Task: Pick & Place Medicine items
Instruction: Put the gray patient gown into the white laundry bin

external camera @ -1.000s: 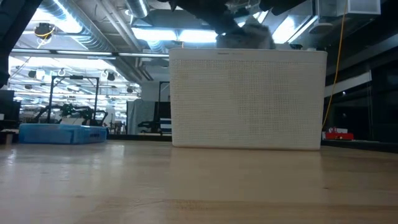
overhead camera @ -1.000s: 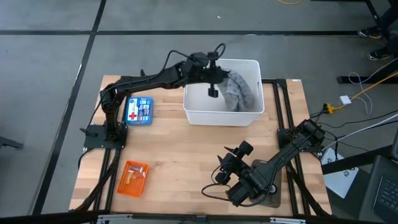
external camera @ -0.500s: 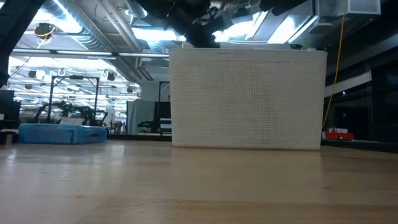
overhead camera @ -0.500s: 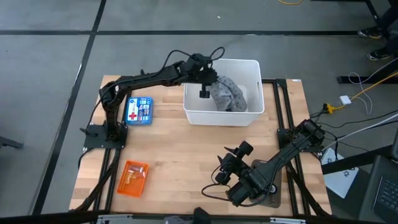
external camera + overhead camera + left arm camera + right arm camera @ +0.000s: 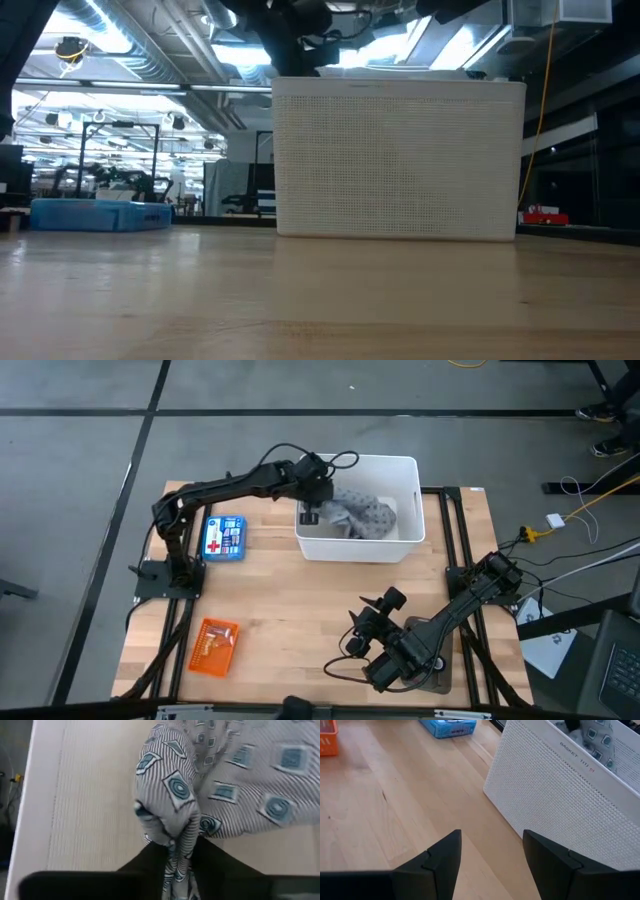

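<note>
A flat blue box with a red cross (image 5: 223, 538) lies flat on the wooden table, left of the white basket (image 5: 410, 538); the box (image 5: 100, 213) also shows in the low view. The amber vial and the silvery-grey piece are out of view. My left gripper (image 5: 310, 515) is inside the basket's left part, starting to open on a grey patterned cloth (image 5: 365, 515), which lies in the basket. My right gripper (image 5: 360, 632) waits open over the table's near right part. My left gripper (image 5: 179, 867) has a bunched fold of the grey patterned cloth (image 5: 176, 832) between its two fingers (image 5: 150, 865), coming from above. The gathered part stands up from between the fingers. The rest of the cloth (image 5: 250, 780) spreads over the basket floor toward the right.
An orange box (image 5: 214, 646) lies on the table's near left part. The white basket (image 5: 560, 795) stands at the far middle and its tall wall (image 5: 400, 160) fills the low view. Bare wood lies between the basket and the right gripper (image 5: 490, 855).
My left gripper has moved toward the table's left and down inside the basket, and is starting to open on the cloth. The cloth, earlier lifted above the basket rim, has come down and been drawn leftward, and now lies spread in the basket.
</note>
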